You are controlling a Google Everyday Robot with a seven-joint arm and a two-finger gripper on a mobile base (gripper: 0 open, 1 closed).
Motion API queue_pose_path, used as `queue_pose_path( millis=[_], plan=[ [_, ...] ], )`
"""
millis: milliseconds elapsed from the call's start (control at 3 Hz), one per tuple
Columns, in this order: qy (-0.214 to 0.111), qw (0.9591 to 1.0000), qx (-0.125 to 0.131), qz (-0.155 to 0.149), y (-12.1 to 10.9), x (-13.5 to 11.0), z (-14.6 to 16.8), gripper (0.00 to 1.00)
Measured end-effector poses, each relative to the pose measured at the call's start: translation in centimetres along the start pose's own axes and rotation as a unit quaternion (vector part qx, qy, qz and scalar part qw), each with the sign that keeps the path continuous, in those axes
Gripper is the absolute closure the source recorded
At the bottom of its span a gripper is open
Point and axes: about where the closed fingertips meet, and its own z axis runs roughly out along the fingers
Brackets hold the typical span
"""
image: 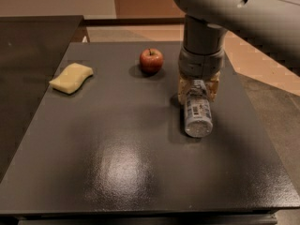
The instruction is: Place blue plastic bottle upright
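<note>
Lying flat right of centre on the dark table (117, 163), the blue plastic bottle (198, 117) runs near-to-far, base toward the camera, cap end away. The gripper (198, 89) sits over that far end, tan fingers (183, 87) clenched on the bottle's neck. Uprighting likely means pivoting the base down from this grip. The apple (151, 61) and sponge (71, 78) lie well apart, to the left.

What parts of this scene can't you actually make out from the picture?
- Bottle cap: in the camera view it is hidden by the gripper, which is shut around the bottle's far end.
- Bottle label: the print is too small to read.
- Arm: cut off by the top and right edges, so its base is out of view.
- Table behind the arm: hidden by the wrist.
</note>
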Motion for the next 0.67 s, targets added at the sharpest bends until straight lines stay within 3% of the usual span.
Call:
queue_pose_path(
  millis=[333, 667],
  plan=[
    [-0.033, 0.9985, -0.028, -0.033, 0.1, -0.4, -1.7, 1.00],
    [-0.087, 0.9900, -0.070, -0.087, 0.1, -0.9, -4.2, 1.00]
  ],
)
